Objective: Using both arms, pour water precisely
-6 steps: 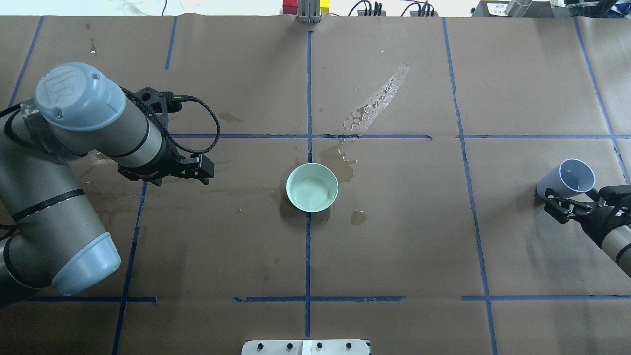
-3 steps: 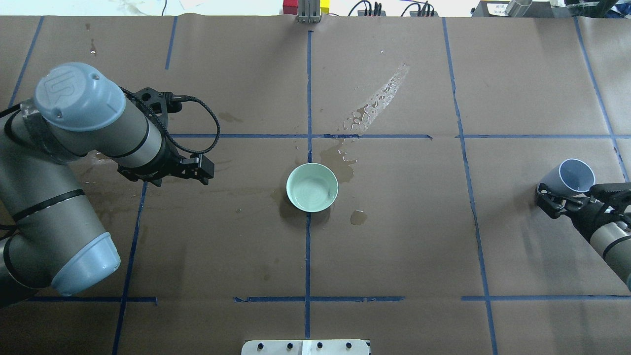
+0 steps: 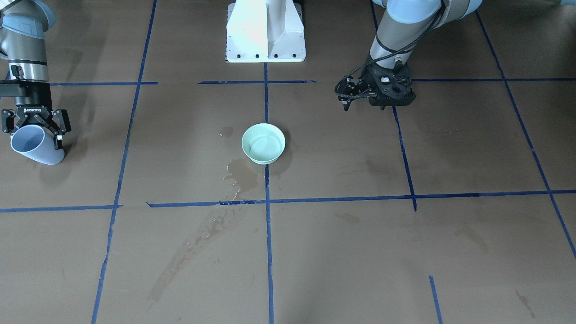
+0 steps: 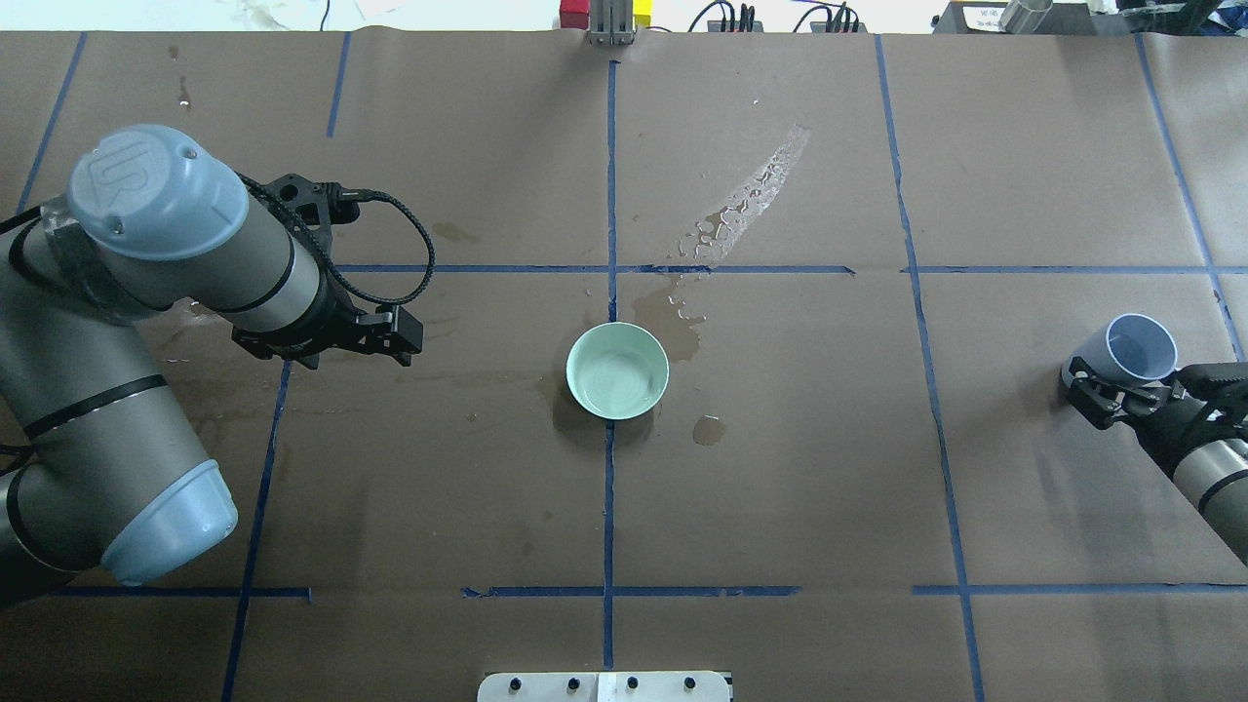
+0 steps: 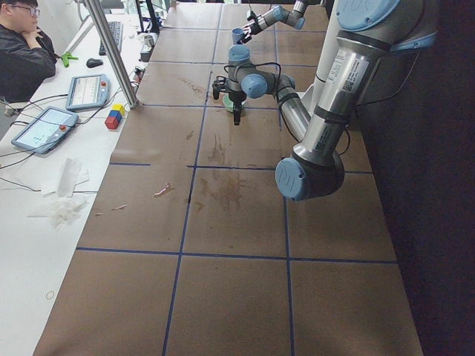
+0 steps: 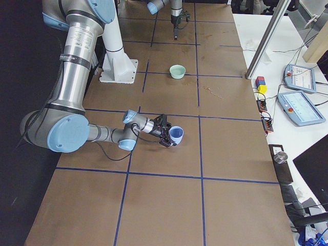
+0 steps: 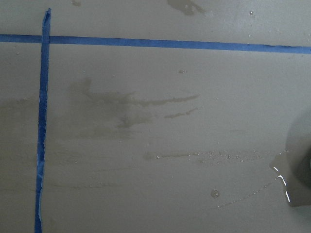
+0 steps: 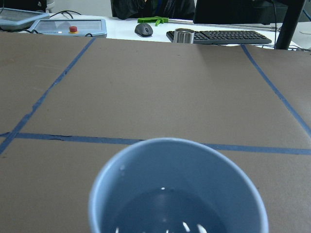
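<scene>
Currently my right fingers [image 3: 59, 127] grasp the tilted cup [image 4: 1131, 346], slightly shifted; left fingers [image 4: 400, 331] wide open, empty; bowl [image 4: 617, 370], spills [image 4: 746, 200] between, unmoved.

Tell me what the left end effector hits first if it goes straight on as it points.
It seems to point almost straight down, so the left end effector would first meet the brown paper on the table, beside the green bowl. Its height above it is unclear.
</scene>
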### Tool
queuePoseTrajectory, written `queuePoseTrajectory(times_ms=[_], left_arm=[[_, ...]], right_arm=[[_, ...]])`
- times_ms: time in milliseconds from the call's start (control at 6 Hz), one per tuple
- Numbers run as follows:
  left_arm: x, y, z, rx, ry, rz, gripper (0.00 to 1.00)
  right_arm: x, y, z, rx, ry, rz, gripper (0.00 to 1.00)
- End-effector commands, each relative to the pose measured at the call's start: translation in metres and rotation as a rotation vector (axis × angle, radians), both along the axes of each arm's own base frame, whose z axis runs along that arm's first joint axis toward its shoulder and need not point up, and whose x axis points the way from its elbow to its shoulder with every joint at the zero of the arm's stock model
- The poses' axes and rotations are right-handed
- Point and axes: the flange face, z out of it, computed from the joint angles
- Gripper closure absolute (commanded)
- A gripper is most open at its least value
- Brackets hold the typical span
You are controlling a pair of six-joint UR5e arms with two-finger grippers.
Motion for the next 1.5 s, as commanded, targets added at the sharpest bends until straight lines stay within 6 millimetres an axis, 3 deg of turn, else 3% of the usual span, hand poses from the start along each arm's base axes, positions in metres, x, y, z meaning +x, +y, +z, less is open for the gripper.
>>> queuePoseTrajectory(times_ms=[0, 167, 333, 500, 667, 1000, 1333], left_arm=[[0.000, 0.000, 0.001, -0.001, -0.002, 0.000, 0.00], [0.000, 0.000, 0.001, -0.001, -0.002, 0.000, 0.00], [0.000, 0.000, 0.001, -0.001, -0.002, 0.000, 0.00], [0.000, 0.000, 0.001, -0.001, -0.002, 0.000, 0.00], [0.000, 0.000, 0.001, -0.001, -0.002, 0.000, 0.00], [0.000, 0.000, 0.000, 0.001, 0.001, 0.000, 0.00], [0.000, 0.000, -0.001, 0.002, 0.002, 0.000, 0.00]], right_arm=[[0.000, -0.002, -0.003, 0.015, -0.006, 0.023, 0.74], [0.001, -0.003, -0.003, 0.025, 0.000, 0.038, 0.89], [0.003, -0.004, -0.004, 0.033, 0.002, 0.051, 0.97], [0.001, -0.005, -0.014, 0.044, -0.013, 0.053, 0.97], [-0.003, -0.006, -0.045, 0.069, -0.060, 0.047, 0.97], [-0.014, -0.008, -0.084, 0.104, -0.102, 0.029, 1.00], [-0.061, -0.027, -0.154, 0.096, -0.044, 0.019, 1.00]])
